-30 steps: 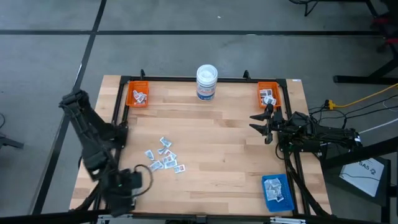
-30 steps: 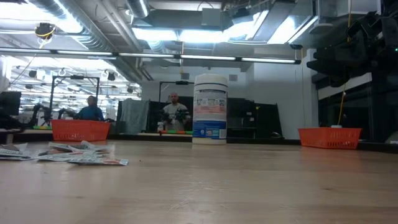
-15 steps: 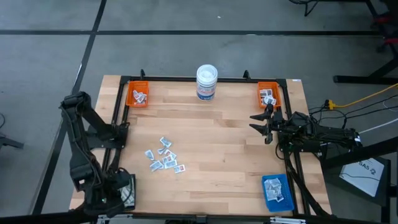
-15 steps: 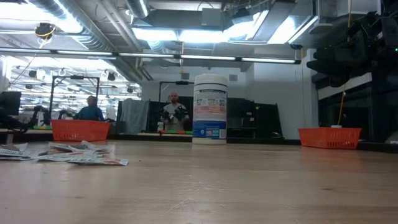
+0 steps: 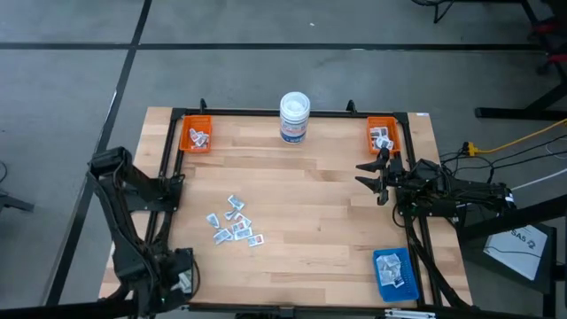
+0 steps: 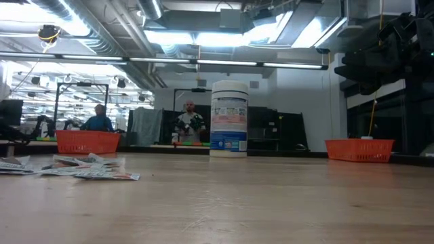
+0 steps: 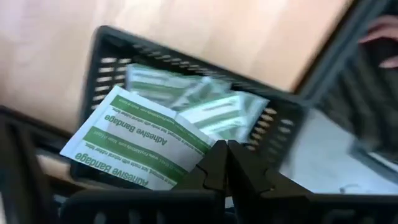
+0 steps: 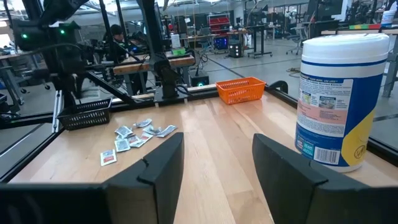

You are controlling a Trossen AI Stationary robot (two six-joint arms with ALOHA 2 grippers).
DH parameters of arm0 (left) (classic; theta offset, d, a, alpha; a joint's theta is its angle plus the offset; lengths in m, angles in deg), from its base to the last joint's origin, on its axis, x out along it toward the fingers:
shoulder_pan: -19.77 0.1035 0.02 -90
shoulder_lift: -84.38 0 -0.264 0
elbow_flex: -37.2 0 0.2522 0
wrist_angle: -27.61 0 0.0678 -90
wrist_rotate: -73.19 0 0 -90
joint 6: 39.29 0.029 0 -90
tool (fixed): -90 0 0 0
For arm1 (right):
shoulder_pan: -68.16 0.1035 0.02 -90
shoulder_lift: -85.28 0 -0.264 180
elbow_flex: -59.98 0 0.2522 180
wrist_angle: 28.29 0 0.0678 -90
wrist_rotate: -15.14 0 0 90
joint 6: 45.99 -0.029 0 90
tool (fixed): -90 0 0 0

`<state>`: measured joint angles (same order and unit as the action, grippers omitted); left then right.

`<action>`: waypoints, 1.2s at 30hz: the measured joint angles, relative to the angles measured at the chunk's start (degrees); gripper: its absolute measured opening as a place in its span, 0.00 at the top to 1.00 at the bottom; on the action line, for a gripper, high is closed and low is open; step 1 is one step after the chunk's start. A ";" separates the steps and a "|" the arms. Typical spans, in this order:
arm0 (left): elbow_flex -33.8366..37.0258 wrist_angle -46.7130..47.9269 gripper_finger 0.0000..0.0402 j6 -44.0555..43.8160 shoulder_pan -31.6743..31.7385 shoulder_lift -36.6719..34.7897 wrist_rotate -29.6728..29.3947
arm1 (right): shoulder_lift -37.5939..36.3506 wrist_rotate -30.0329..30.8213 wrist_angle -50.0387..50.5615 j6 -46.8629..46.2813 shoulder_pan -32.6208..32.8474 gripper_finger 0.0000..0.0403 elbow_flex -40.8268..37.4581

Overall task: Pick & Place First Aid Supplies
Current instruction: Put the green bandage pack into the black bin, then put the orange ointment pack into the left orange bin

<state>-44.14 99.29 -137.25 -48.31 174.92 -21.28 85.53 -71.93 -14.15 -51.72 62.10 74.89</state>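
Note:
My left gripper [image 5: 175, 282] hangs over a black mesh basket [image 7: 106, 46] at the table's near left corner, shut on a white, green-printed adhesive bandage packet [image 7: 140, 140]. More such packets [image 7: 205, 106] lie in the basket. A loose pile of small white packets [image 5: 235, 223] lies flat on the wood left of centre, also seen in the low view as the pile [image 6: 74, 168]. My right gripper [image 5: 375, 174] waits open at the table's right edge, level and touching nothing, its fingers apart in its wrist view [image 8: 214, 163]. My left gripper pinches the bandage packet by one corner [image 7: 200, 151] between its two shut fingertips. The fingers come from above, pointing down. The packet sticks out to one side of the tips above the basket; whether it touches the packets below I cannot tell.
Orange trays with a few packets stand at the far left [image 5: 197, 133] and far right [image 5: 383, 135]; a blue tray [image 5: 394, 270] with packets is at the near right. A white round tub [image 5: 294, 117] stands at the far middle. Bare wood lies in the middle.
My left gripper has gone down and toward the table's near left corner with the packet, turning to point straight down over the black basket. The pile and my right gripper have kept still.

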 joint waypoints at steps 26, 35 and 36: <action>0.02 3.57 0.62 14.48 11.87 1.11 -0.80 | 0.00 0.00 0.01 -0.01 -0.01 0.53 -0.01; 0.02 3.58 0.62 36.13 23.39 1.09 -7.73 | 0.00 -0.01 0.02 -0.01 -0.01 0.53 -0.01; 0.02 3.58 0.62 38.12 24.68 1.09 -9.04 | -0.01 0.00 0.02 -0.01 -0.01 0.53 0.00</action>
<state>-44.11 102.86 -99.12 -23.63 176.01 -30.31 85.52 -71.94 -14.12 -51.73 62.09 74.89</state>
